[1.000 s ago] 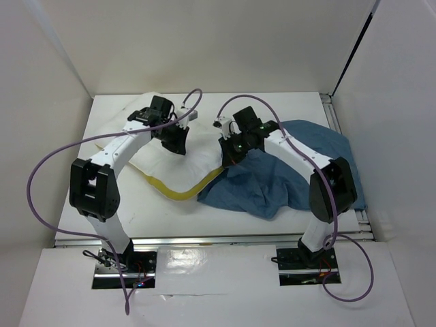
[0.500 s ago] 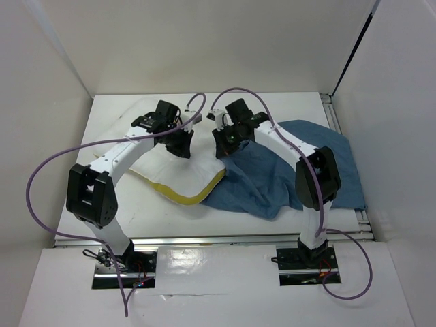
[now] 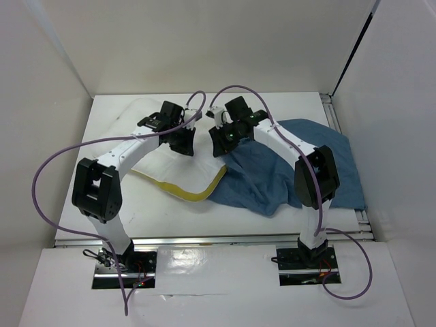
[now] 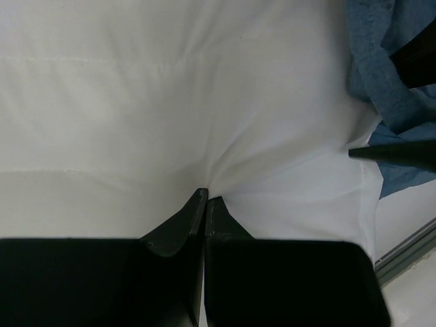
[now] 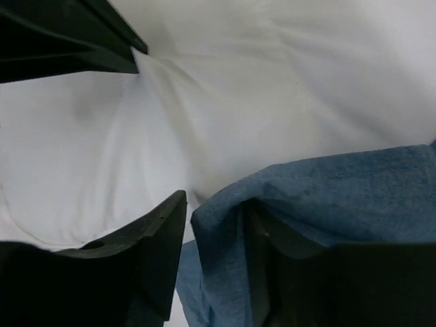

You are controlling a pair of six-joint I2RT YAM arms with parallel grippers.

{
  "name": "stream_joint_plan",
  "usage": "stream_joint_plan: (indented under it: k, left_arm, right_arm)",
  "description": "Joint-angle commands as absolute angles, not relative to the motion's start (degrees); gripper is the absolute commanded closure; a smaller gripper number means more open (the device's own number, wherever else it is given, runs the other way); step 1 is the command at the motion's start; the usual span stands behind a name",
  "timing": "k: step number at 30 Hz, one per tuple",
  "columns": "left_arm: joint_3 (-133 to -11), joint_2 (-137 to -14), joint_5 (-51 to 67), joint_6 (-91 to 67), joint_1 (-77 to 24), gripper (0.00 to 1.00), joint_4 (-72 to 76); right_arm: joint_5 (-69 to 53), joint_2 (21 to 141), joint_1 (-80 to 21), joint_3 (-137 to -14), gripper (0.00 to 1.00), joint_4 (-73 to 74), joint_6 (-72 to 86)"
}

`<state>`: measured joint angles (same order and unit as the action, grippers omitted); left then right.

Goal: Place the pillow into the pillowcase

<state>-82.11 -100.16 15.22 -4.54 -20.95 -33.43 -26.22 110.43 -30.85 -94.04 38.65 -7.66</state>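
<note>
Your left claw pinches the puffy white rectangular pillow on the table, but w/ the right claw part-spread, the wrinkled dusty-blue cloth pillowcase touching it could slip free & flop shut.

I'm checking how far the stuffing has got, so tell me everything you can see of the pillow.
The pillow is white, soft and puffy, of smooth cloth with faint stitched seams, and a yellow band along its near edge. It lies flat on the table, left of centre, nearly all of it outside the pillowcase, whose blue edge laps its right end. The left gripper is shut on a pinch of its top cloth.
</note>
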Motion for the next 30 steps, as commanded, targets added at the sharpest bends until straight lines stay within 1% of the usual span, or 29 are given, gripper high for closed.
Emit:
stream_joint_plan:
  k: [1,2,3,4,7,11,16,19,21,23,26,28,29,30]
  left_arm:
    - [-82.8,-101.5,14.0,-8.3,-21.3,1.0,-25.8]
    - [-82.8,-102.3,13.5,-8.3,-21.3,1.0,-25.8]
    - [-82.8,-102.9,12.8,-8.3,-21.3,1.0,-25.1]
    - [-82.8,-102.9,12.1,-8.9,-20.7,1.0,-24.4]
    - [-83.4,-104.1,11.5,-9.5,-20.0,1.0,-22.9]
    - [-85.2,-106.3,11.5,-10.2,-18.1,1.0,-22.4]
    - [-87.1,-107.5,10.2,-11.2,-17.0,1.0,-21.9]
    - [-88.1,-108.6,9.3,-12.4,-15.7,1.0,-21.9]
    - [-89.3,-109.2,9.3,-12.4,-15.2,0.99,-21.9]
    - [-90.6,-110.0,9.9,-11.9,-15.2,0.84,-24.7]
    - [-88.9,-107.4,10.5,-10.5,-15.2,0.75,-25.3]
    - [-86.7,-104.4,10.5,-8.5,-15.2,0.66,-25.3]
    - [-84.3,-101.3,11.7,-7.5,-15.2,0.41,-25.3]
    - [-83.2,-99.7,11.7,-5.3,-15.2,0.31,-26.1]
  right_arm:
    - [-27.2,107.2,-30.9,-95.0,0.52,38.9,-9.4]
    - [-27.2,106.7,-30.9,-95.0,0.47,38.9,-9.4]
    - [-26.7,105.8,-30.9,-94.4,0.36,39.5,-10.0]
    - [-26.7,105.3,-30.9,-93.8,0.32,39.6,-10.0]
    - [-25.2,103.9,-30.9,-93.3,0.25,40.1,-11.7]
    - [-23.9,103.4,-30.9,-93.3,0.23,40.7,-12.8]
    - [-22.8,101.7,-30.9,-92.7,0.23,41.3,-13.4]
    - [-23.3,100.5,-30.9,-91.5,0.26,41.3,-14.5]
    - [-23.9,100.5,-32.0,-90.9,0.26,41.8,-15.7]
    - [-23.4,100.5,-32.6,-89.2,0.29,41.8,-15.7]
    - [-22.0,99.3,-32.6,-85.8,0.29,41.0,-16.3]
    - [-22.0,99.3,-32.6,-84.4,0.29,40.0,-16.8]
    - [-21.3,98.8,-32.6,-83.6,0.29,39.5,-16.8]
    - [-21.3,98.8,-32.6,-83.6,0.29,39.5,-16.8]
